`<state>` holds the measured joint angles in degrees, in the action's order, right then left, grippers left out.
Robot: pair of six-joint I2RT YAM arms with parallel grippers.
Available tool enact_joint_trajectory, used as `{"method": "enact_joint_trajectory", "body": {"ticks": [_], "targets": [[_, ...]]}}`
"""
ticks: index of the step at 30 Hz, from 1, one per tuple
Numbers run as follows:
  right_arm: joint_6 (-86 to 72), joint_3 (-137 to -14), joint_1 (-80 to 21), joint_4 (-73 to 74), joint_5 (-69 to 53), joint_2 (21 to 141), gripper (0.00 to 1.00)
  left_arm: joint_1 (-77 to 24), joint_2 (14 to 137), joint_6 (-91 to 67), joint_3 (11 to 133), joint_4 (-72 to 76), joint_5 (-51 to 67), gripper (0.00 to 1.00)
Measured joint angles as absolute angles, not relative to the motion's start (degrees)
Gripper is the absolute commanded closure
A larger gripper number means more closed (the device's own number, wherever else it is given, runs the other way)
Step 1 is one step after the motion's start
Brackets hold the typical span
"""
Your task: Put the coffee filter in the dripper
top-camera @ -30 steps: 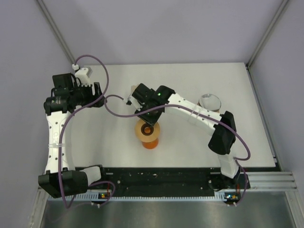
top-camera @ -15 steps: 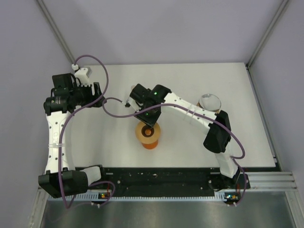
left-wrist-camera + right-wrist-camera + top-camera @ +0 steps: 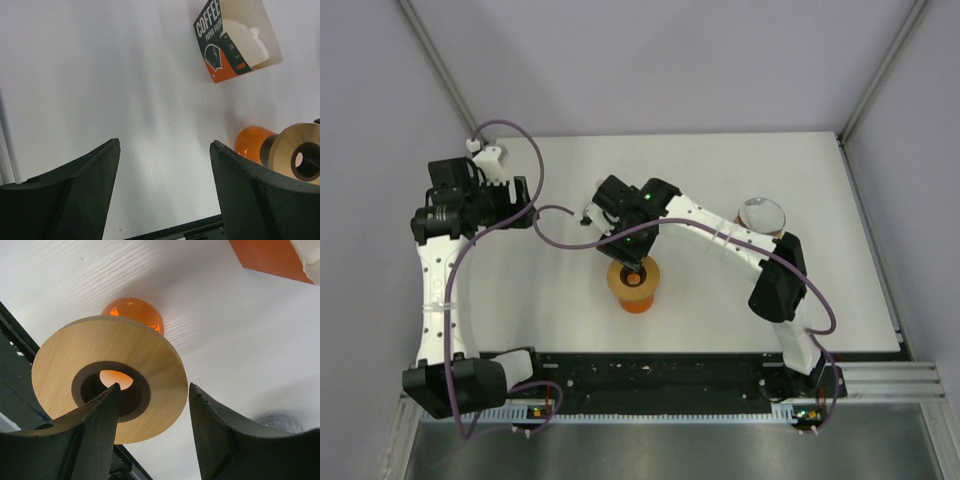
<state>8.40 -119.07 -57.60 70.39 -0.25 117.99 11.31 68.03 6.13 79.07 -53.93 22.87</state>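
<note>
The dripper (image 3: 633, 287) is an orange tapered vessel with a tan ring (image 3: 125, 347) and a dark centre hole, standing on the white table near the front middle. My right gripper (image 3: 155, 386) hangs just over it, open. One finger (image 3: 95, 430) is over the hole and the other is outside the ring's edge, with a gap to it. In the top view the right gripper (image 3: 634, 264) covers the dripper's far side. My left gripper (image 3: 165, 142) is open and empty, high over the table's left part, and the dripper (image 3: 285, 150) shows at its right. No loose coffee filter is in view.
An orange and black carton (image 3: 227, 47) marked as paper filters lies behind the dripper, open, with cream paper in it. A clear glass vessel (image 3: 762, 213) stands at the right. The black base rail (image 3: 650, 372) runs along the near edge.
My right gripper's jaws have widened and no longer pinch the dripper's ring. The dripper has settled slightly toward the near edge. My left arm has shifted a little.
</note>
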Motion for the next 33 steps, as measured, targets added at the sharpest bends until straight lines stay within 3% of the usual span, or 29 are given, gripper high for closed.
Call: {"method": "enact_joint_trajectory", "body": {"ticks": [9, 18, 21, 25, 33], "targets": [[9.45, -117.97, -57.6, 66.92, 0.03, 113.89, 0.36, 19.05, 67.85, 7.92, 76.73, -54.0, 17.21, 0.16], [9.87, -106.0, -54.3, 56.36, 0.47, 98.54, 0.33, 43.05, 68.55, 14.0, 68.99, -53.76, 15.46, 0.16], [9.91, -103.5, -53.54, 53.82, 0.6, 96.36, 0.33, 48.05, 70.43, 16.93, 66.41, -52.07, 13.04, 0.21], [9.98, -101.54, -53.49, 51.9, -0.1, 96.03, 0.33, 49.41, 74.04, 23.27, 62.52, -50.06, 11.73, 0.25], [10.13, -100.31, -53.49, 51.31, -1.58, 96.09, 0.33, 48.99, 75.81, 49.8, 58.15, -50.43, 13.85, 0.18]]}}
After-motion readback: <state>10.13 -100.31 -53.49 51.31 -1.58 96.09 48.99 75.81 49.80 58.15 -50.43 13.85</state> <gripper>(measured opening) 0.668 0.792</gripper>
